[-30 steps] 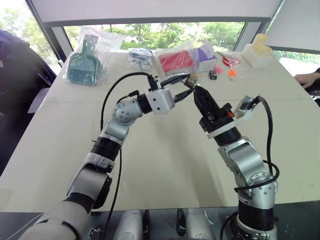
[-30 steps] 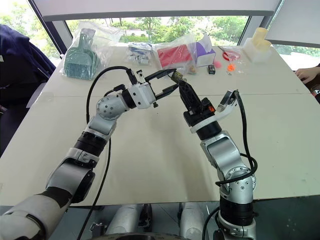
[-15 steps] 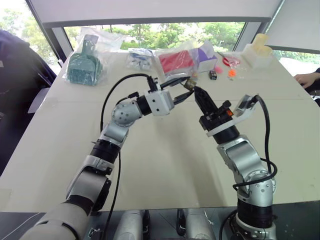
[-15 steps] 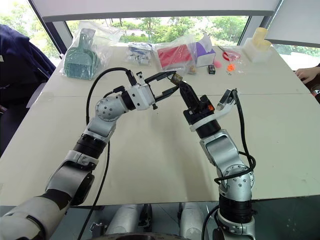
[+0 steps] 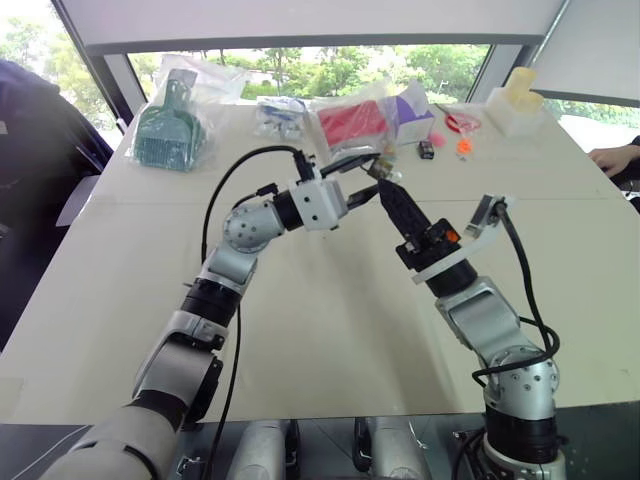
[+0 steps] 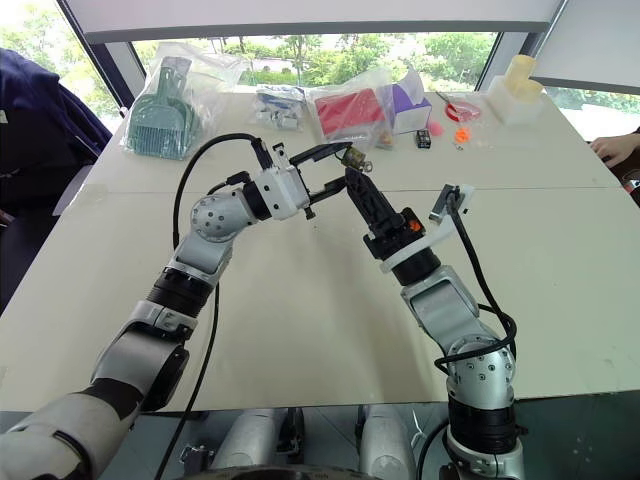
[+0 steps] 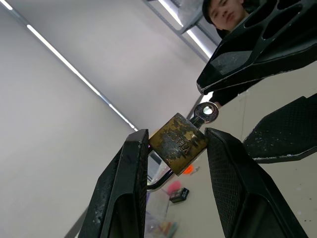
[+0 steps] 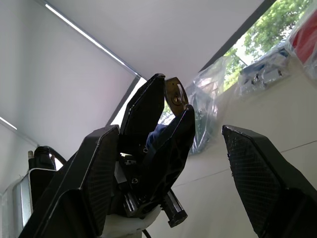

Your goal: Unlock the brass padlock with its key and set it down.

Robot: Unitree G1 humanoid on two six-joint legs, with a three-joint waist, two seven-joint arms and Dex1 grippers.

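So the left tool (image 7: 171, 163) is clamped on the brass padlock (image 7: 179, 142), pinching its flat sides between both fingers and holding it up in the air over the table (image 5: 330, 330), about midway across and well off the surface. The key (image 7: 205, 113) is already seated in the keyhole, its round silvery head poking out of the end of the body that faces the right tool (image 6: 352, 177). That one has its fingers spread apart with nothing between them, and its tips sit just beside the key head without gripping it. My take on doing this bit well: bring the right tool in so the key head lands squarely between the two pads, close gently, then twist about the key's own axis rather than sweeping the whole wrist around (any sideways shove will likely lever the lock out of the left tool's pinch, since it's only a grip on smooth faces). Keep the left tool dead steady while turning. As for the padlock itself, it's a tiny blocky thing, dull yellow-brass with darker tarnished patches and some stamped lettering on the face that I can't read. The shackle runs off behind the fingers, so I honestly can't tell whether it has popped yet.
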